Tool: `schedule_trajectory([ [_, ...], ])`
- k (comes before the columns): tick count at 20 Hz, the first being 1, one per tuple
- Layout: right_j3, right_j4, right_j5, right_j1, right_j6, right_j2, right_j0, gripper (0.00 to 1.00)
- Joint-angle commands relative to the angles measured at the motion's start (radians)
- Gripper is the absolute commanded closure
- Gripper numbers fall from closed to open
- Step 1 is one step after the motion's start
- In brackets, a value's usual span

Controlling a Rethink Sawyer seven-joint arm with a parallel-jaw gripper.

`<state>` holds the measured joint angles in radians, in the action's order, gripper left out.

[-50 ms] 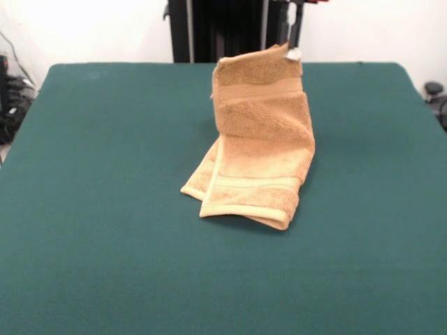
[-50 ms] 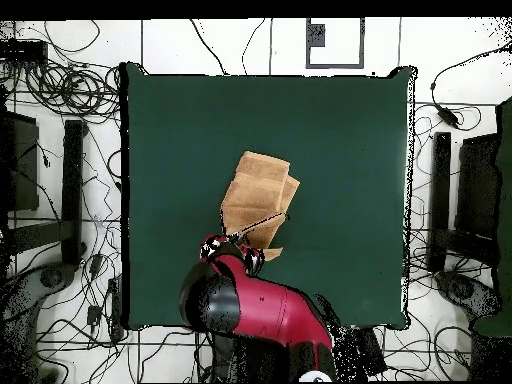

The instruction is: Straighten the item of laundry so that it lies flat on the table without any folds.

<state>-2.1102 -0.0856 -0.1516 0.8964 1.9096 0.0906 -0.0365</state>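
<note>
Currently the fingers (image 1: 294, 50) pinch the towel's (image 1: 262, 139) tagged corner aloft; the cloth hangs toward six o'clock, its folded lower end on the tabletop (image 1: 105, 209).

Towel (image 1: 262, 132): you see one white-tagged corner lifted high, the lower end folded on the counter (image 1: 105, 209).
Gripper (image 1: 295, 43): you see it at that raised corner.

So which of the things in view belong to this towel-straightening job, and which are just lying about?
Belongs to the job:
- the towel, lifted by one corner, lower part folded on the table
- the green table
- the gripper, up at the towel's raised corner

Just lying about:
- cables on the floor around the table
- dark equipment beside the table
</note>
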Motion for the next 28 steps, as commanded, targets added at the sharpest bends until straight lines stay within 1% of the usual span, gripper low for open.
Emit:
schedule_trajectory([
  [1,-0.066,-0.015,0.063,-0.056,0.194,-0.092,0.024,1.00],
  [9,-0.066,-0.017,0.076,-0.067,0.197,-0.093,0.024,1.00],
  [16,-0.125,-0.028,0.075,-0.019,0.220,-0.102,0.035,1.00],
  [21,-0.173,-0.038,0.121,-0.005,0.253,-0.122,0.036,1.00],
  [23,-0.188,-0.043,0.139,-0.002,0.267,-0.119,0.049,1.00],
  [26,-0.188,-0.045,0.120,0.007,0.258,-0.069,0.100,1.00],
  [28,-0.198,-0.048,0.117,0.014,0.256,-0.068,0.110,1.00],
])
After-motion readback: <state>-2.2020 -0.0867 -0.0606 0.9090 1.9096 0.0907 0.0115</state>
